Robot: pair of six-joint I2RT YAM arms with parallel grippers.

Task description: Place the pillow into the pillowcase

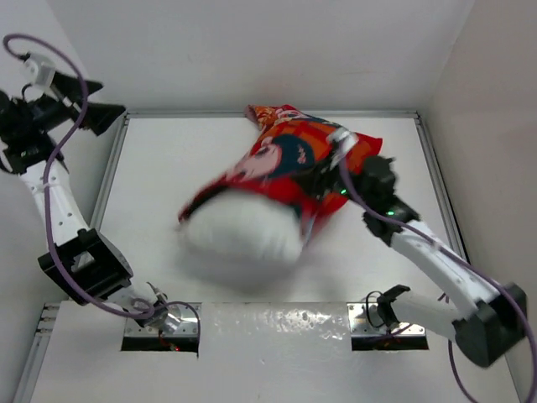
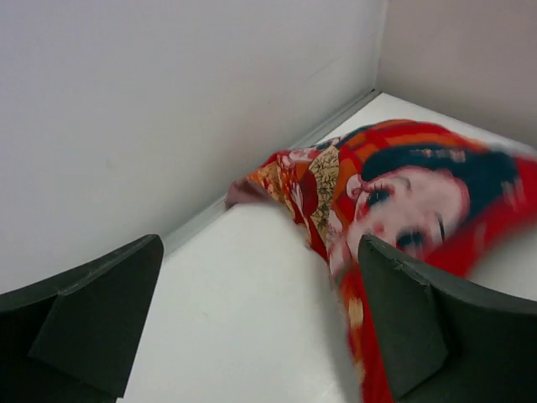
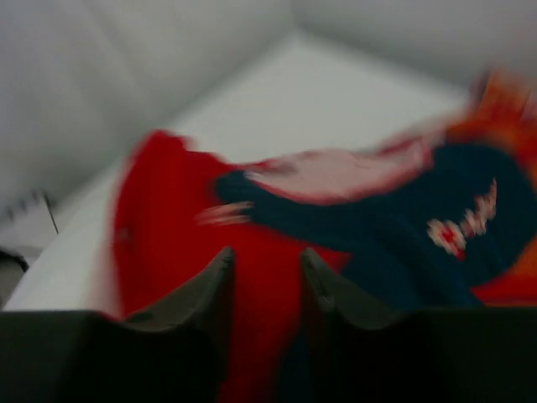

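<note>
Top external view: the pillowcase (image 1: 289,155) is held up by the right gripper, bunched and slanted over the middle of the white table (image 1: 159,168), with its far corner near the back wall. The pillow (image 1: 243,233) is partly inside it. Its near end bulges out of the lower left of the red cloth, while its far part is covered by the print. Both are smeared by motion blur. The right gripper (image 1: 327,189) is in front of the pillowcase and is blurred by motion, so its fingers cannot be made out here. The left gripper (image 1: 95,99) is raised at the far left, beyond the table's edge and well apart from the cloth. Its two dark fingers are spread and have nothing between them.

Left wrist view: the left gripper (image 2: 256,323) is wide apart and empty, with one finger at each lower corner. Past it the pillowcase (image 2: 394,189) shows a printed face with dark teal hair and a fan pattern. One corner of it reaches toward the seam of the wall. Whether the white surface beside it is pillow or table cannot be told.

Right wrist view: the picture is heavily blurred. The right gripper (image 3: 267,285) has its fingers drawn close together, and red cloth of the pillowcase (image 3: 352,222) is pinched in the narrow gap. Dark teal and pink patches spread beyond.
</note>
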